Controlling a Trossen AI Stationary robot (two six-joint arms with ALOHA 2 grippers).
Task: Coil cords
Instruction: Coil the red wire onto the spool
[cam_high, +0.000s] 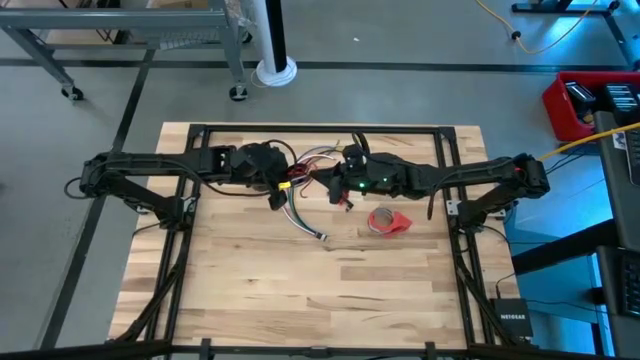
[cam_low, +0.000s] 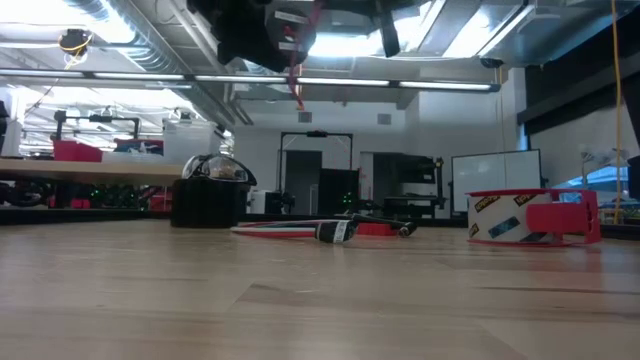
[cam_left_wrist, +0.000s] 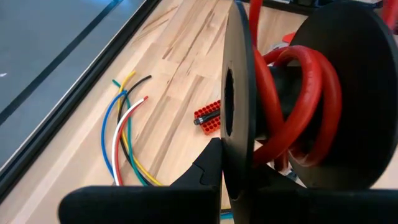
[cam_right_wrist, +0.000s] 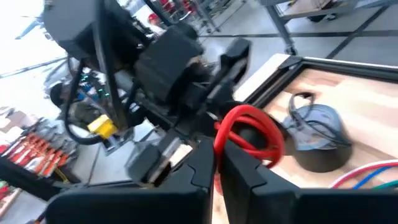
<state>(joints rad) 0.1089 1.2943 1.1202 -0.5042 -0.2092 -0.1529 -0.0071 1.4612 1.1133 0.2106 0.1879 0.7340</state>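
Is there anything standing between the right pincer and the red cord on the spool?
Nothing visible does. The right pincer is closed on the red cord itself, just beside the black spool clamped in the left pincer. The red tape roll and loose wires lie on the table below, out of the way.

Both arms meet above the far middle of the surface (cam_high: 250, 290). The left claw (cam_high: 275, 180) holds a spool (cam_left_wrist: 280, 99) wound with cord (cam_left_wrist: 305, 81), the right claw (cam_high: 330, 183) just beside it. The wire bundle (cam_high: 305, 222) trails below them; the tape roll (cam_high: 389, 221) lies to its right
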